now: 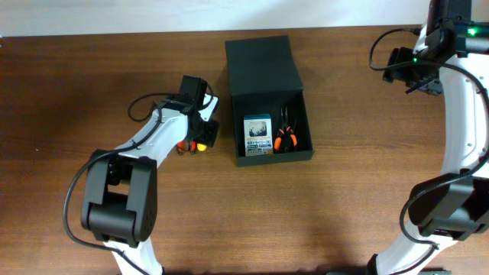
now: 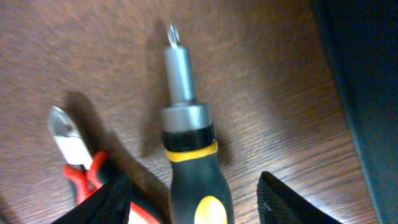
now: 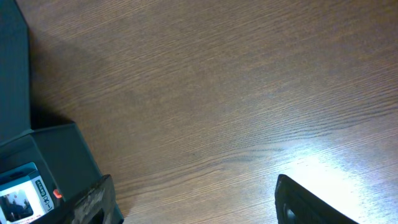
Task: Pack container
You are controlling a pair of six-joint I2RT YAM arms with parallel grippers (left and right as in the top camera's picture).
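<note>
The container [image 1: 273, 160] is a dark box at mid table with its flap lid [image 1: 262, 65] open toward the back. Inside lie a blue-and-white card pack [image 1: 258, 135] and orange-handled pliers [image 1: 285, 137]. My left gripper [image 1: 200, 139] is just left of the box. In the left wrist view it [image 2: 193, 190] is open, one finger on each side of the black-and-yellow screwdriver [image 2: 185, 124] lying on the table, with gaps on both sides. Red-handled cutters [image 2: 78, 155] lie beside the screwdriver. My right gripper [image 1: 412, 72] is open and empty at the far right.
The container's dark wall [image 2: 367, 93] fills the right edge of the left wrist view. The right wrist view shows bare wood between my right fingers [image 3: 193, 186], with the container's corner [image 3: 56, 155] and the card pack [image 3: 18, 196] at the lower left.
</note>
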